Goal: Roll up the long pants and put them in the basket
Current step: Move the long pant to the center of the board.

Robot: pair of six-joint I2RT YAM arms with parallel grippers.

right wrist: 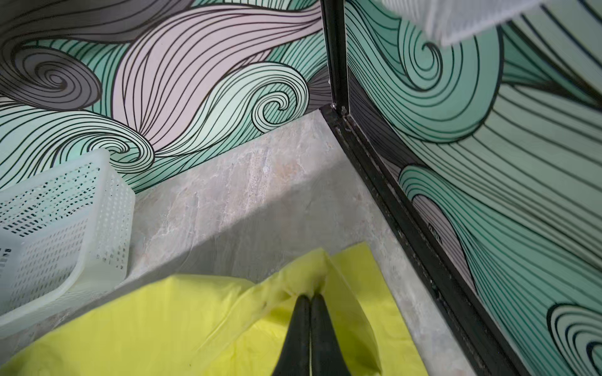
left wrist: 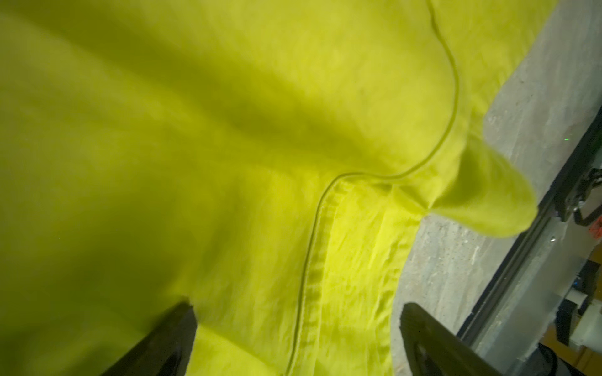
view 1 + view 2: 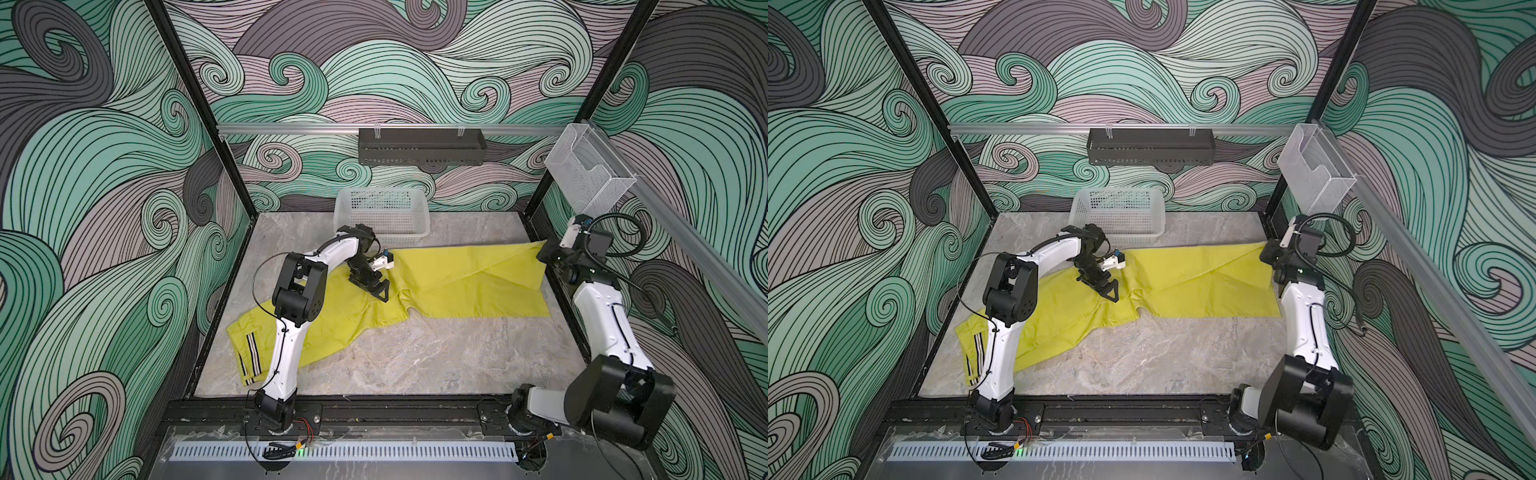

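Right gripper point(image 1: 310, 294) first, closest to its wrist lens: two black fingers point(image 1: 298, 325) pressed flat together, pinching a corner of the pants point(image 1: 130, 319). The pinched cloth rises in a small peak off the table point(image 1: 244, 201), and a second layer of hem lies flat beneath it. The black corner post point(image 1: 335, 48) stands close by. In both top views the right gripper point(image 3: 542, 250) point(image 3: 1264, 251) sits at the far right edge of the table.

Left gripper point(image 2: 297, 306) is spread wide, holding nothing. Its wrist view shows one finger point(image 2: 169, 338) over yellow-green cloth and the other at the cloth's edge, where bare table shows. A stitched seam point(image 2: 314, 244) curves between them. Cannot tell whether the tips touch the fabric. In both top views the left gripper point(image 3: 374, 289) point(image 3: 1106, 289) hangs over the middle of the pants, about where the legs meet.

Pants point(image 3: 457, 282) point(image 3: 1183, 282) lie stretched across the table. The waistband with dark stripes point(image 3: 249, 353) is at the left edge toward the front, partly under the left arm point(image 3: 286, 353). The legs run back and rightward to the held corner. The cloth is wrinkled near the crotch and smoother along the legs, with one diagonal crease.

White basket point(image 3: 382, 235) point(image 1: 65, 228) stands at the back of the table, centre, just behind the pants; a strip of bare table shows between them in the right wrist view. Black tray point(image 3: 422, 151) hangs on the back wall's rail, and a clear holder point(image 3: 588, 174) hangs on the right rail.
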